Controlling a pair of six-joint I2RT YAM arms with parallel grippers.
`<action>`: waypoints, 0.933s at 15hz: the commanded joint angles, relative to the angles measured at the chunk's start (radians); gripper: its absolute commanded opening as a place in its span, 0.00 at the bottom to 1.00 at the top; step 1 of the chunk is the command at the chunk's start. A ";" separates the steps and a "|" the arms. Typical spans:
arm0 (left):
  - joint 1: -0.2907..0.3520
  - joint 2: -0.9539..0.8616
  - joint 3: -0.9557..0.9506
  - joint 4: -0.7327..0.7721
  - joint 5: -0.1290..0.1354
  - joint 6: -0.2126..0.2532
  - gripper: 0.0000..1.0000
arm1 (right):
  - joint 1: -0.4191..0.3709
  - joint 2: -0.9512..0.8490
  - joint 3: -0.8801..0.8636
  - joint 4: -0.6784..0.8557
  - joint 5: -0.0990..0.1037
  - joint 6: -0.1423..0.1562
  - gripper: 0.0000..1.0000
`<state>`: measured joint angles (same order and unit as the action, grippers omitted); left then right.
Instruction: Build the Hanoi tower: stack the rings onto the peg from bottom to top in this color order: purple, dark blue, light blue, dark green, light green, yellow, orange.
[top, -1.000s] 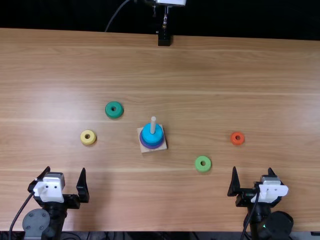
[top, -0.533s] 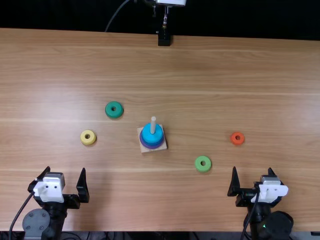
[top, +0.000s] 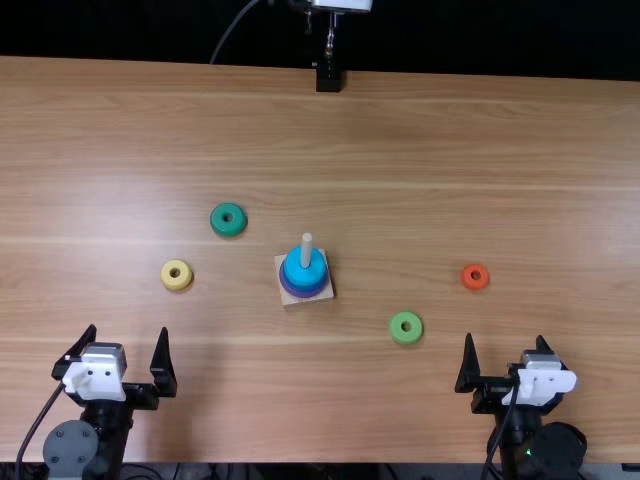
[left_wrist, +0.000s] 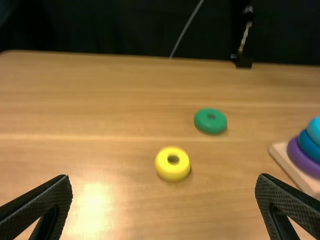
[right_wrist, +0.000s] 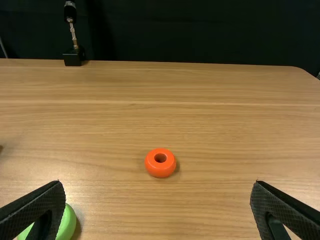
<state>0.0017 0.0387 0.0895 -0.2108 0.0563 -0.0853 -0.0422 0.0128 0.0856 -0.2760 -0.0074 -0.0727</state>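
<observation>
The base (top: 290, 300) stood near the middle of the table (top: 400, 130), with the peg (top: 307, 248) upright on it. The light blue ring (top: 296, 272) sat uppermost around the peg, whose tip stood clear above the ring. The purple ring (left_wrist: 300, 159) lay lowest on the base, partly covered from above. Between these two was the dark blue ring (left_wrist: 308, 144), plain in the left wrist view but hard to separate from its neighbours in the top view. The left wrist view's border cut off part of the base and of all three rings.

Four rings lay flat on the table, apart from the base: the dark green ring (top: 228, 231) and the yellow ring (top: 177, 285) on the left side, the light green ring (top: 406, 338) and the orange ring (top: 475, 285) on the right side. In the right wrist view, a finger hid part of the light green ring and the border cropped it further. A dark sliver at that view's border was too small to identify.

The left gripper (top: 128, 332) was positioned above the near left area, its two fingers wide apart and empty. The right gripper (top: 505, 340) was positioned above the near right area, its fingers likewise spread wide and empty. The top view's bottom edge cut off the rear portion of each arm.
</observation>
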 joint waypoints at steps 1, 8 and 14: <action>0.000 0.076 0.069 0.054 -0.003 -0.007 1.00 | -0.012 -0.013 -0.070 -0.056 0.009 0.001 1.00; 0.000 0.627 0.760 -0.283 -0.003 0.004 1.00 | -0.012 -0.013 -0.070 -0.056 0.009 -0.001 1.00; -0.003 1.080 1.276 -0.818 -0.110 0.006 1.00 | -0.012 -0.013 -0.072 -0.056 0.009 0.001 1.00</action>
<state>0.0013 1.1034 1.3243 -1.0500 0.0006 -0.0826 -0.0422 0.0128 0.0856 -0.2764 -0.0074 -0.0727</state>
